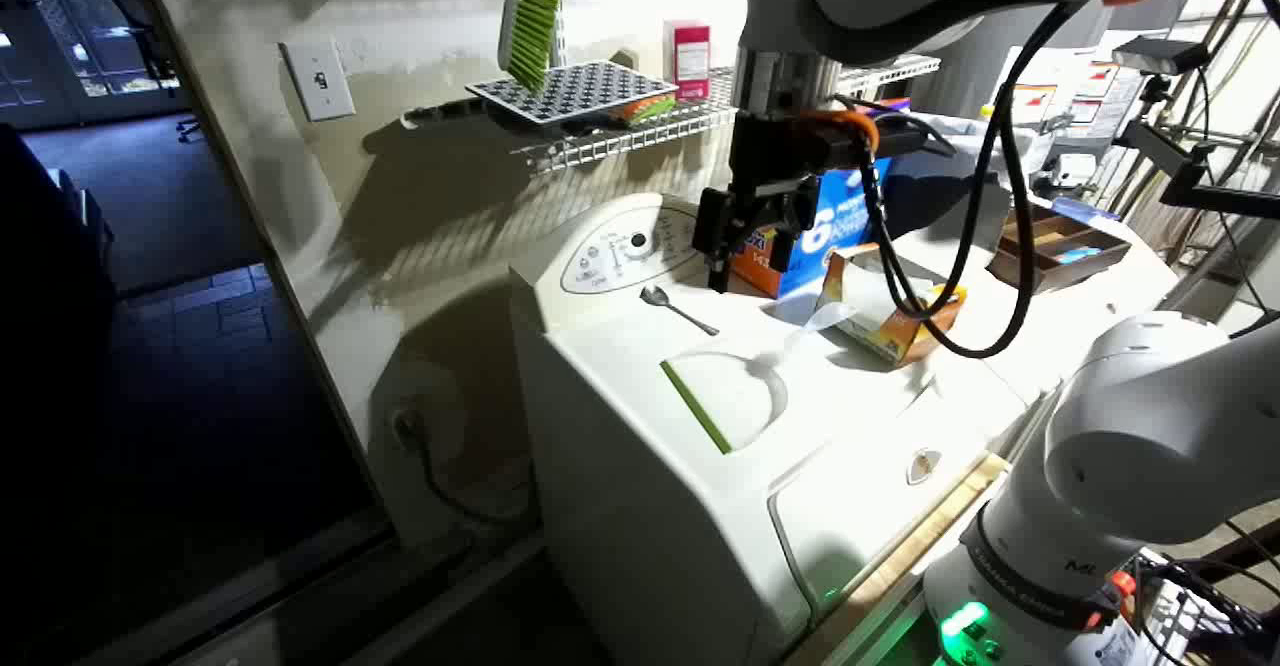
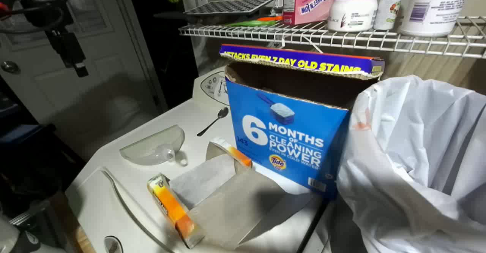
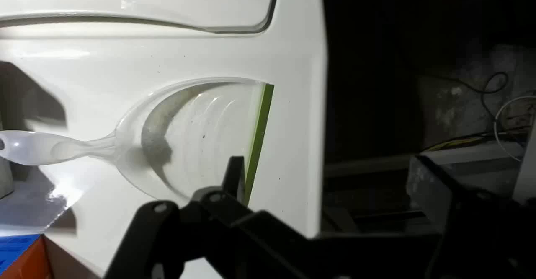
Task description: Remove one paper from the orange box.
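The upright orange box stands at the machine's back with its top torn open. Its orange side (image 1: pixel 762 274) and blue panel (image 2: pixel 284 139) show in the exterior views, and a corner (image 3: pixel 29 256) shows in the wrist view. The inside is dark. A pale bluish sheet (image 2: pixel 203 179) lies in the low orange-yellow carton (image 2: pixel 172 207); I cannot tell whether it is the paper. My gripper (image 1: pixel 750 264) is open and empty, raised beside the orange box and apart from it. In the wrist view the spread fingers (image 3: pixel 335 178) span the machine's edge. The gripper also shows in an exterior view (image 2: pixel 78 68).
A clear dustpan with a green edge (image 3: pixel 259 132) lies on the white machine. A spoon (image 2: pixel 212 122) lies behind it. A white-bagged bin (image 2: pixel 410 162) stands beside the orange box. A wire shelf (image 2: pixel 250 34) hangs above. A brown tray (image 1: pixel 1060 246) is further along.
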